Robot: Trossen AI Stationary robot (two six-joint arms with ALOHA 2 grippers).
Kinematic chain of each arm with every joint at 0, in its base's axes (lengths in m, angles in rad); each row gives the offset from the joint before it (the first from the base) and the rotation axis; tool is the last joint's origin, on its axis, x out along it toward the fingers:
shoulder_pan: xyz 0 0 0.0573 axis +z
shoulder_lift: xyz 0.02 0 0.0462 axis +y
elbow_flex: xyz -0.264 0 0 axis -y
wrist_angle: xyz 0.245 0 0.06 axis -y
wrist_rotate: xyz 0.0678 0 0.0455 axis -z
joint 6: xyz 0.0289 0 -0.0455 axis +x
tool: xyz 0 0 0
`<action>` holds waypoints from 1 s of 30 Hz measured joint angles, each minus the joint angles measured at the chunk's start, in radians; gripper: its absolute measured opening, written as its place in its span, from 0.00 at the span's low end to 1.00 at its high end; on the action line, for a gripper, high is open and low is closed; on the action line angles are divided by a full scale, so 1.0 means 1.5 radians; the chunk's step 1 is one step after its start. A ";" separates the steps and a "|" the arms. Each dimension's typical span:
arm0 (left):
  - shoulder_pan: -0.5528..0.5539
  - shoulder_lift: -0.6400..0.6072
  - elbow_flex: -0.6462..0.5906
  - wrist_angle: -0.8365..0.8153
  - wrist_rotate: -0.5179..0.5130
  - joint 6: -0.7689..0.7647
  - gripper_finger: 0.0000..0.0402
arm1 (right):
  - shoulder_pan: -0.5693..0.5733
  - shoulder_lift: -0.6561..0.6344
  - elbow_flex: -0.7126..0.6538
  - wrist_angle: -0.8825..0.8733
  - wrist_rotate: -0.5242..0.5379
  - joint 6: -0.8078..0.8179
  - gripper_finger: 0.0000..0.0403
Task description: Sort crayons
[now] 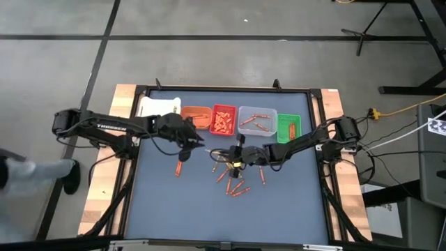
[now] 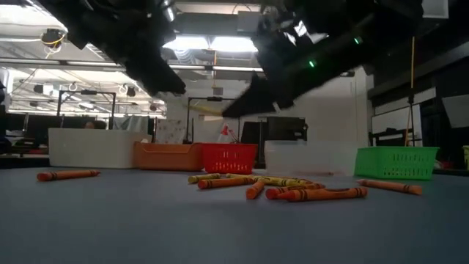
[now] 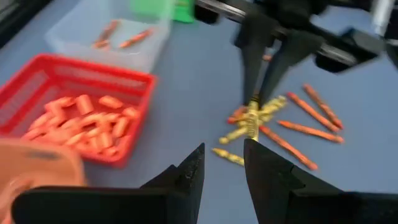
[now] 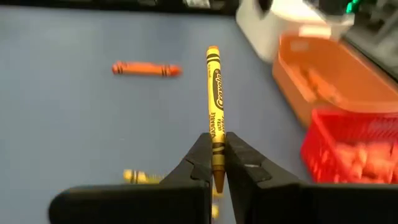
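1. The right gripper sits near the centre of the high view, just below the row of bins, with its jaws pinching a yellow crayon by one end; the rest of the stick juts out past the fingertips.
2. In the left wrist view this same yellow crayon hangs from the right gripper above the loose pile.
3. The left gripper is left of centre in the high view, below the orange bin; its jaws are spread a little and hold nothing.
4. Loose crayons lie scattered on the blue-grey table, centre and slightly lower in the high view, mostly orange-red with a few yellow.
5. One orange crayon lies apart, left of the pile.
6. Along the upper middle of the high view, left to right, stand a white bin, the orange bin, a red bin full of orange pieces, a clear bin holding a few crayons, and a green bin.
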 joint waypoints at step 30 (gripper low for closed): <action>-0.096 0.000 0.000 0.029 -0.062 0.019 0.24 | 0.001 -0.001 0.069 -0.014 0.000 -0.057 0.06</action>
